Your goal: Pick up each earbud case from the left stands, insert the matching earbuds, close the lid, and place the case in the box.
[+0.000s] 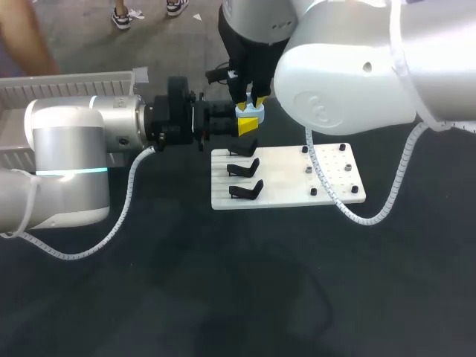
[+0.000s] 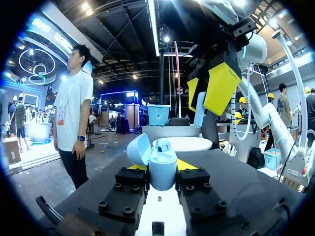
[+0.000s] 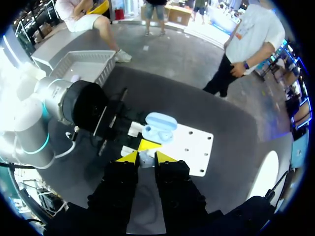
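Observation:
My left gripper (image 2: pixel 162 171) is shut on a light-blue earbud case (image 2: pixel 162 164), held above the table with its lid (image 2: pixel 139 149) swung open. One earbud (image 2: pixel 164 144) sits in the case. Just above and beside the case hangs my right gripper (image 2: pixel 206 93), pointing down and shut on a second light-blue earbud (image 2: pixel 199 109). In the head view both grippers meet over the far left corner of the white board (image 1: pixel 286 175), the right gripper (image 1: pixel 251 103) directly over the case (image 1: pixel 251 113). The right wrist view shows the open case (image 3: pixel 160 127) just ahead of its fingertips.
Three black stands (image 1: pixel 243 167) line the board's left side and stand empty. Several small black pegs (image 1: pixel 307 169) dot its right side. A white basket (image 1: pixel 67 85) sits at the table's far left, behind my left arm.

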You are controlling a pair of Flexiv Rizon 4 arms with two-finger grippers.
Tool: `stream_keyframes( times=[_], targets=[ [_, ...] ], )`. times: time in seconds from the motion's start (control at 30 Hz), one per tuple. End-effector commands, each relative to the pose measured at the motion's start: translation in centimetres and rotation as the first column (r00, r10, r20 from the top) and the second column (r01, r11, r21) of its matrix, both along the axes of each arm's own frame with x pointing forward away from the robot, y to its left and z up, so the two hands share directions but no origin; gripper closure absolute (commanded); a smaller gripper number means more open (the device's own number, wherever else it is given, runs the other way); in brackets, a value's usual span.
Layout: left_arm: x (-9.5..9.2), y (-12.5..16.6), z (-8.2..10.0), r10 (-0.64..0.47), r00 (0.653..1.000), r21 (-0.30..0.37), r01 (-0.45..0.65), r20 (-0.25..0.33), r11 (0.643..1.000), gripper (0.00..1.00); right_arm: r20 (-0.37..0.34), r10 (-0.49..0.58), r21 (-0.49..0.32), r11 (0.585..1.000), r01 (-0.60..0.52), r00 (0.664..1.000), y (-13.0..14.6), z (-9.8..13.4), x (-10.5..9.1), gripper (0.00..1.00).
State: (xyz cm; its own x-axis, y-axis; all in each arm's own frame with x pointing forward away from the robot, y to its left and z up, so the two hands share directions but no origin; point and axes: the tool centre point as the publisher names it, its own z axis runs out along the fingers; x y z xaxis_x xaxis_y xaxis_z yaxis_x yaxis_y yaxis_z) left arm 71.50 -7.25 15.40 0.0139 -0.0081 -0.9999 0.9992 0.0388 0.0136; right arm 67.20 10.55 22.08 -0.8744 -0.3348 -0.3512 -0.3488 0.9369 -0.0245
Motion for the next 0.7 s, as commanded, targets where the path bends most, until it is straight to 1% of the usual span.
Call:
stream_keyframes(
  times=[0.03,0.4,0.7],
  targets=[
    [0.1,0.0,-0.1,0.000,1.000,-0.002,0.000,0.002,1.000,1.00,0.003,0.007,-0.011,1.000,-0.007,1.000,0.3,-0.3,0.6,1.00],
    [0.1,0.0,-0.1,0.000,1.000,-0.002,0.000,0.002,1.000,1.00,0.025,0.033,-0.032,0.999,-0.032,0.999,0.7,-0.8,1.8,1.00],
    [0.1,0.0,-0.1,0.000,1.000,-0.002,0.000,0.002,1.000,1.00,0.022,0.079,-0.047,0.996,-0.078,0.997,1.1,-1.2,2.3,1.00]
  ],
)
